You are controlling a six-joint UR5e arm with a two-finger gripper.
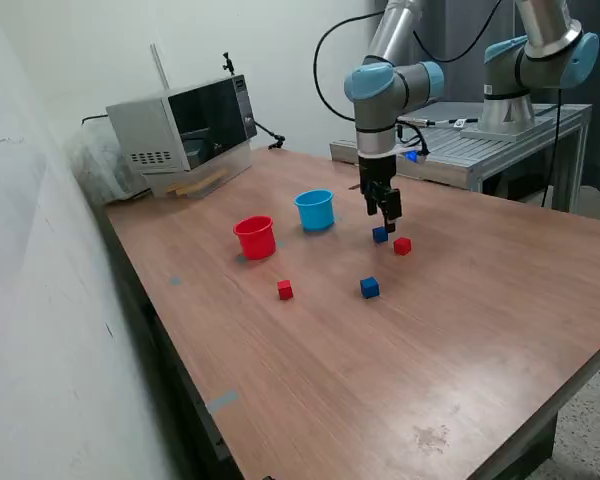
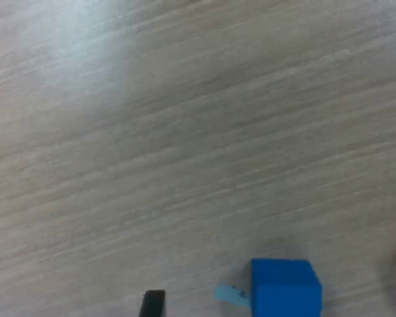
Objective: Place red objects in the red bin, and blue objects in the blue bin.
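My gripper [image 1: 388,218] hangs open just above a dark blue cube [image 1: 380,234] near the table's middle. In the wrist view this blue cube [image 2: 285,287] lies on the wood between the two dark fingertips [image 2: 152,304], which stand wide apart and touch nothing. A red cube [image 1: 402,246] sits close beside it, toward the exterior view's right. Nearer the front lie a second blue cube [image 1: 369,288] and a second red cube [image 1: 285,290]. The red bin [image 1: 255,238] and the blue bin [image 1: 315,210] stand upright toward the exterior view's left of the gripper.
A microwave [image 1: 185,130] stands at the table's far corner on the exterior view's left. A second arm [image 1: 530,70] is mounted on a metal bench [image 1: 480,150] behind the table. Bits of blue tape [image 1: 223,402] mark the wood.
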